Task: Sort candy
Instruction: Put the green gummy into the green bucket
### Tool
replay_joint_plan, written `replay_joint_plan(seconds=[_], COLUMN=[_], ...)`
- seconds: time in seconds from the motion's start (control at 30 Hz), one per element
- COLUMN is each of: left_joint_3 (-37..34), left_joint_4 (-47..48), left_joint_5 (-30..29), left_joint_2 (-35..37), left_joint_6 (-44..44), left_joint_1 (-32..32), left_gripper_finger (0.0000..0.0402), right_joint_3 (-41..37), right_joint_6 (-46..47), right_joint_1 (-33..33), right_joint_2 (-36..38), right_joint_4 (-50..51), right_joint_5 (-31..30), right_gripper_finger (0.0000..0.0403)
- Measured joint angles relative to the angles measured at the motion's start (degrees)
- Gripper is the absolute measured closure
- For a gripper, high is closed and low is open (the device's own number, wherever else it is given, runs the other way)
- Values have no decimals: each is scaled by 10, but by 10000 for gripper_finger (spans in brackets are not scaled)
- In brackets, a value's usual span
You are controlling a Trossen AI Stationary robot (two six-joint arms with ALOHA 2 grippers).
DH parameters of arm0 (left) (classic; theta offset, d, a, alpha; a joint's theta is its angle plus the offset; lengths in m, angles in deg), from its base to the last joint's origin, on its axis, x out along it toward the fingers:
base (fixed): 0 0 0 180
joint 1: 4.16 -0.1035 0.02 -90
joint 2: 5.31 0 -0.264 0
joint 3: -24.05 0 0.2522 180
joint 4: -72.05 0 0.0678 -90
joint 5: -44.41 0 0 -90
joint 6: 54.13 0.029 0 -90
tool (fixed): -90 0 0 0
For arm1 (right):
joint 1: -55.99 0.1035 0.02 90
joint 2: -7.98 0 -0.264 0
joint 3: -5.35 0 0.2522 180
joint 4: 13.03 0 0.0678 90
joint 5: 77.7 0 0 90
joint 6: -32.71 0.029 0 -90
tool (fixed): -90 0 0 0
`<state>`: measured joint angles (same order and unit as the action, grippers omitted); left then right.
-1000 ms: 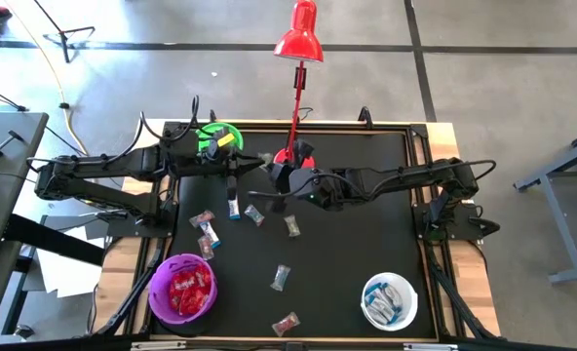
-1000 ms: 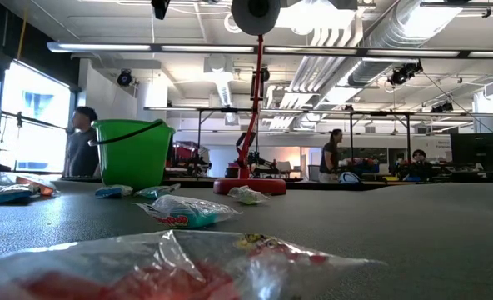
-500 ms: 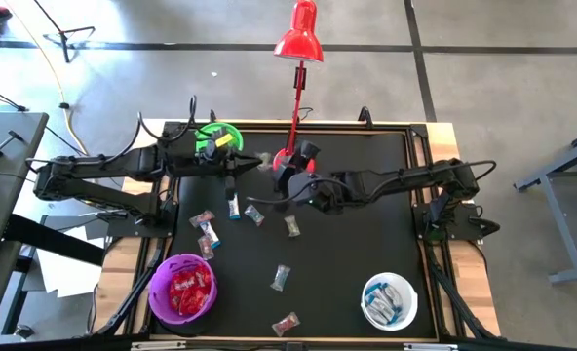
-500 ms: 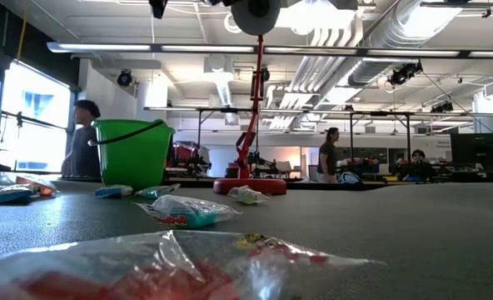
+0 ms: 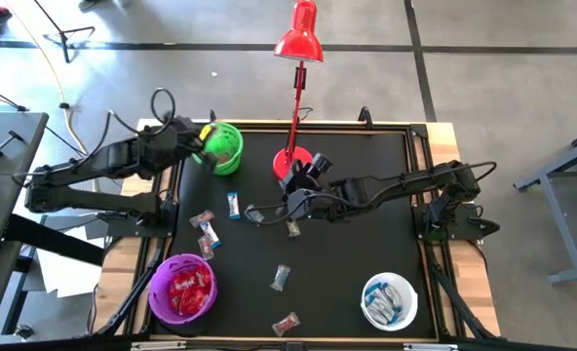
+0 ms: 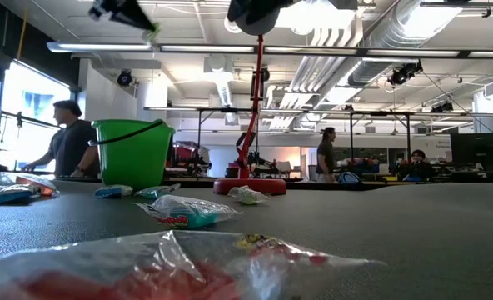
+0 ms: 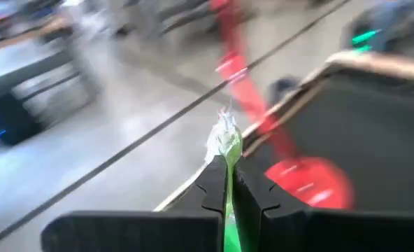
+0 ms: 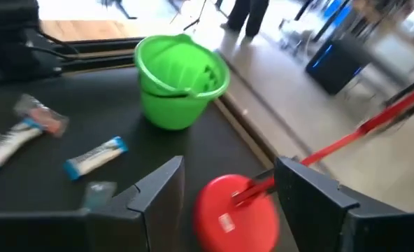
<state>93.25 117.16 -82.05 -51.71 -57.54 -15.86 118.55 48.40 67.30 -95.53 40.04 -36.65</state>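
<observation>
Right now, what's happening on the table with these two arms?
The left gripper is shut on a green-wrapped candy, held up near the green bowl. The right gripper is open above the table's middle beside the red lamp base. Loose candies remain on the mat; the purple bowl and white bowl hold sorted ones.

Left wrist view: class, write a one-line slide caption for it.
Left gripper shut on a green-wrapped candy, with the red lamp blurred behind.
</observation>
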Motion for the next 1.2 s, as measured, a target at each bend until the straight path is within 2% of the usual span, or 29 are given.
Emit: replay_joint_plan(seconds=[0.1, 0.17, 0.23, 0.3, 0.37, 0.43, 0.67, 0.9, 1.03, 1.1, 1.2], left_joint_3=[0, 0, 0, 0, 0, 0, 0, 0, 0, 0, 0], left_joint_4=[85, 138, 179, 199, 205, 203, 202, 171, 163, 163, 151], left_joint_5=[-45, -42, -5, 59, 129, 169, 170, 170, 178, 228, 357], left_joint_2=[14, 14, 10, -2, -20, -41, -118, -171, -191, -191, -184], left_joint_6=[-46, -90, -115, -119, -110, -92, -25, 11, -1, -16, -29], left_joint_1=[-43, -77, -112, -144, -174, -196, -238, -250, -251, -251, -249], left_gripper_finger=[401, 401, 401, 401, 402, 401, 386, 329, 299, 290, 285], right_joint_3=[0, 0, 0, 0, 0, 0, 0, 0, 0, 0, 0], right_joint_6=[62, 93, 112, 114, 114, 115, 142, 154, 154, 165, 244], right_joint_1=[0, 0, 0, -1, -1, -1, -1, 0, -1, -1, -3], right_joint_2=[0, 0, 0, 0, 0, 0, 0, 0, 0, 0, 0], right_joint_4=[20, 28, 31, 31, 30, 29, 29, 29, 29, 29, 54], right_joint_5=[13, 15, 16, 16, 16, 16, 52, 66, 86, 121, 168], right_gripper_finger=[191, 194, 196, 196, 197, 197, 197, 197, 197, 197, 197])
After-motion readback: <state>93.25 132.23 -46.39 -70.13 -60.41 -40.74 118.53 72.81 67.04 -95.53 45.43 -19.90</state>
